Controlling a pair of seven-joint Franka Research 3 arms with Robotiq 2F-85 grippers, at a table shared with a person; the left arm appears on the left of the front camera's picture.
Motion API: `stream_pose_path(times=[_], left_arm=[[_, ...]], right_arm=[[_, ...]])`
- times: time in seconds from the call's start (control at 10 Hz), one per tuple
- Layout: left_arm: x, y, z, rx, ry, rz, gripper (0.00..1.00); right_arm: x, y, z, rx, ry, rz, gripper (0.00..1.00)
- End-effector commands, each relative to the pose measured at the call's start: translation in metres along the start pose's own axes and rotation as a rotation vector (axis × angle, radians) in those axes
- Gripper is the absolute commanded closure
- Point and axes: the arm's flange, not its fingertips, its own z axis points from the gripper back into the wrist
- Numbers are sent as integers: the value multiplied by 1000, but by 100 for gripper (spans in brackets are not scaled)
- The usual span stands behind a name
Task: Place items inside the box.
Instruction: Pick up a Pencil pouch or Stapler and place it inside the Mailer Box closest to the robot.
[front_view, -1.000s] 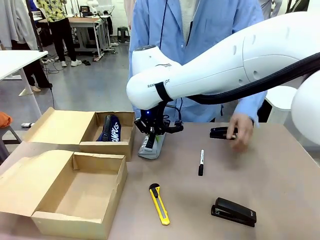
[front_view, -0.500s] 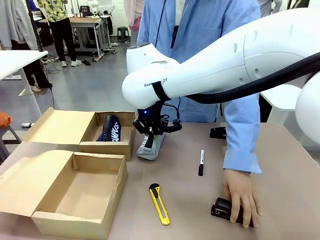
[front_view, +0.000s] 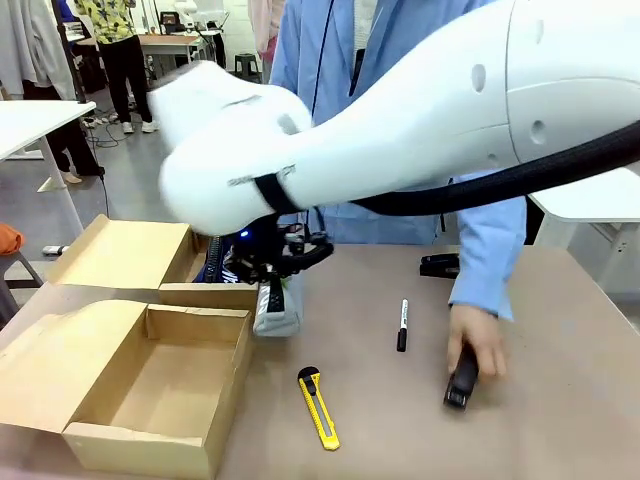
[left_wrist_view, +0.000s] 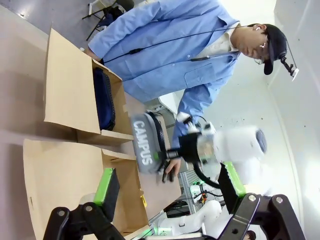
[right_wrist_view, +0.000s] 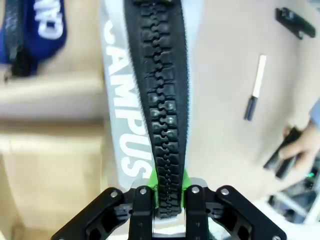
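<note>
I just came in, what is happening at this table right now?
The right gripper is shut on the zip of the grey pouch, holding it beside the near box. A navy pouch lies in the far box. The person's hand grips a black stapler on the table. The yellow knife, marker pen and second stapler lie on the table.

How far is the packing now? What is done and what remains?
Done: the navy pouch lies in the far box. In hand: the right end effector is shut on the grey pouch, beside the boxes. Left: yellow knife, marker, far stapler, and near stapler in the person's hand.
</note>
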Motion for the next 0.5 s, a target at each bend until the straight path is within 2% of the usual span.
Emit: stream_pose_path(times=[0.0, 0.1, 0.2, 0.4], left_arm=[[0, -1, -2, -22, -15, -19, 0], [0, -1, -2, -22, -15, -19, 0], [0, -1, -2, -22, -15, -19, 0], [0, -1, -2, -22, -15, -19, 0]], right_arm=[[-43, 15, 25, -187, -101, 50, 100], [-66, 18, 31, -242, -85, 76, 100], [-75, 18, 33, -233, -109, 111, 100], [-69, 8, 29, -172, -22, 96, 100]])
